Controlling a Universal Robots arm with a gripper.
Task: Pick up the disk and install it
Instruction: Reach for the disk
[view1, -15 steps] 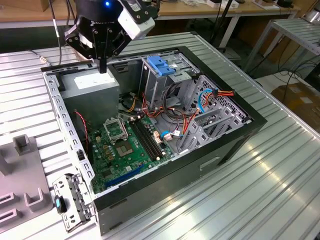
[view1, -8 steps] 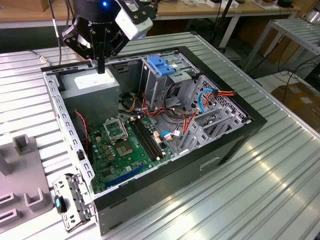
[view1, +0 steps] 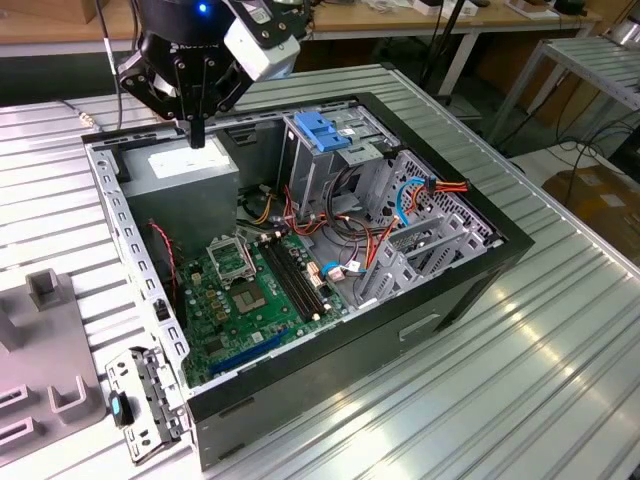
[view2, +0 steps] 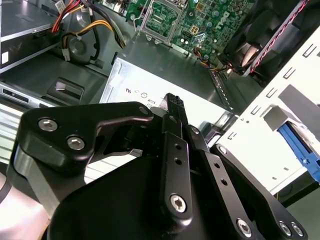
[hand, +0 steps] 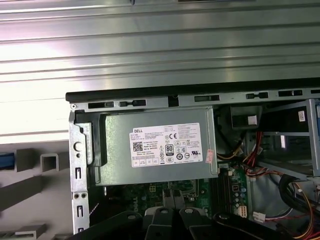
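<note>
— The bench?
— A ribbed metal bench (view1: 560, 330), with wooden tables (view1: 390, 20) behind. An open computer case (view1: 470, 275) mid-bench holds a motherboard (view1: 250, 290), power supply (view1: 185, 175) and cables (view1: 345, 235).
— Pincer? Disk?
— The gripper (view1: 197, 135) has its fingers together, empty, above the power supply. A blue strip (view2: 300, 150) lies on the fixture (view1: 45, 350) beside the case; whether that's the disk, I cannot tell.

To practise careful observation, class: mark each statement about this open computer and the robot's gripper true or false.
1. The computer case lies open, its motherboard exposed. True.
2. The gripper hangs above the grey box with a white sticker. True.
3. The gripper holds the disk. False: it is shut on nothing.
4. The blue bracket lies on the motherboard. False: it sits atop the metal cage.
</note>
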